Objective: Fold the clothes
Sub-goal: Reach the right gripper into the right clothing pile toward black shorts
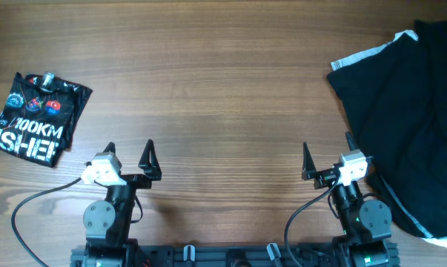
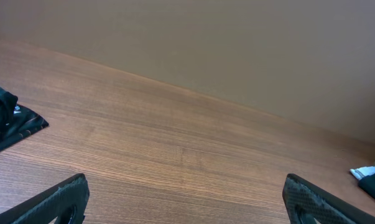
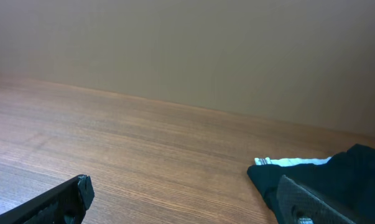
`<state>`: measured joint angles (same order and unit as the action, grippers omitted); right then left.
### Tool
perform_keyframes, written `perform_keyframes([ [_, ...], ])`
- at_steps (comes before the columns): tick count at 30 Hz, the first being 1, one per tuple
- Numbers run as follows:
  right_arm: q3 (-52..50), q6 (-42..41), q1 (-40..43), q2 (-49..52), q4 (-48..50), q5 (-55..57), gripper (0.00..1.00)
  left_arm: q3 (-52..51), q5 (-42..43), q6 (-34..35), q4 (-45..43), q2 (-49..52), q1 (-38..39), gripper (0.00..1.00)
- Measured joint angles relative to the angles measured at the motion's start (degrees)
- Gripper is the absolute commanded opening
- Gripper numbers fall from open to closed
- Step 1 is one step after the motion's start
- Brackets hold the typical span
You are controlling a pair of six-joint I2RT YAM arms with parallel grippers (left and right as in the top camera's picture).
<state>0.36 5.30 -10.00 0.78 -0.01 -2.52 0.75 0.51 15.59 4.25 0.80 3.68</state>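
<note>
A large plain black garment (image 1: 408,111) with white edge trim lies spread at the right of the table, reaching past the right edge of the overhead view. Its corner with the white trim shows in the right wrist view (image 3: 311,171) and at the far right of the left wrist view (image 2: 374,177). My right gripper (image 1: 327,162) is open and empty at the front, just left of the garment; its fingers (image 3: 187,202) frame bare wood. My left gripper (image 1: 128,157) is open and empty at the front left, over bare wood (image 2: 186,205). No denim is in view.
A folded black printed shirt (image 1: 36,117) with white lettering lies at the left edge of the table; its edge shows in the left wrist view (image 2: 10,121). The wooden table (image 1: 223,89) stretches between the two garments. A plain wall stands behind the table.
</note>
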Motion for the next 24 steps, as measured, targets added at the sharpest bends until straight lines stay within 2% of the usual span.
perform_keyframes([
  [24,0.0,0.4,0.0,0.0,0.2,0.0,1.00,0.0,-0.7,-0.5,0.0,0.0,0.0,1.00],
])
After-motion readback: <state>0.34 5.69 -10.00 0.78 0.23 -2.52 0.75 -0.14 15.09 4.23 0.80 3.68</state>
